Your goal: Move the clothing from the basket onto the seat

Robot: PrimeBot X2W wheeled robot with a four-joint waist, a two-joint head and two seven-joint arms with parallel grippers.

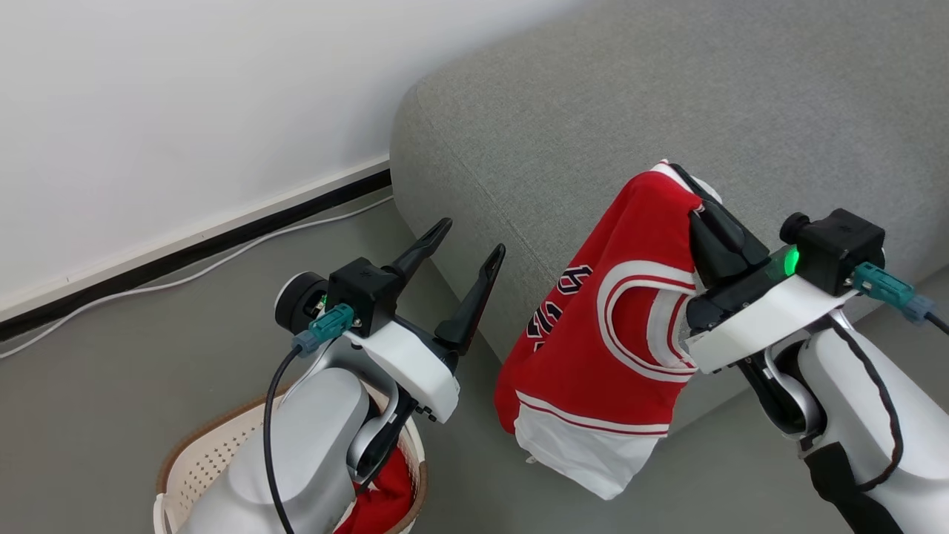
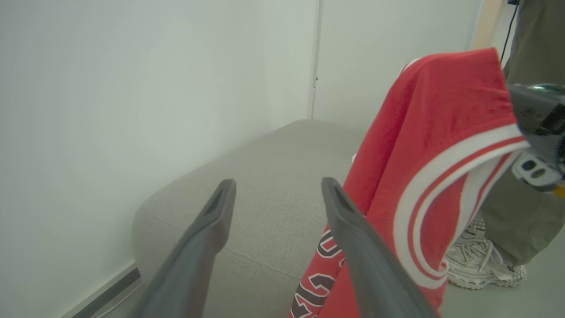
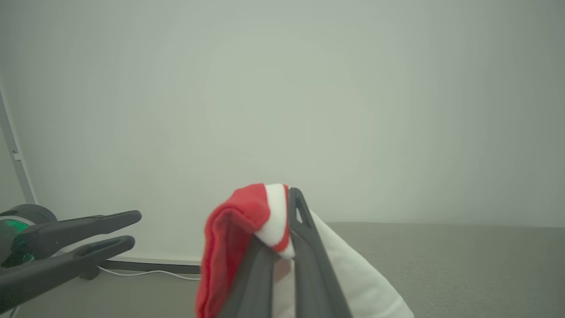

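The white wall runs along the far left. The grey seat fills the far right, its rounded corner towards the wall.

A red jersey with white bands and dark numerals hangs by its top edge over the seat's near edge, its white hem dangling above the floor.

The basket sits on the floor at the near left, mostly hidden by the left forearm. A bit of red fabric shows inside, probably the second garment, though too little is visible to be sure.

The right gripper has its fingers pinched together on the jersey's trim. The left gripper is held above the basket, left of the jersey, its fingers spread apart and empty.

A person's pale shoe stands beyond the jersey, and a white cable lies along the skirting.
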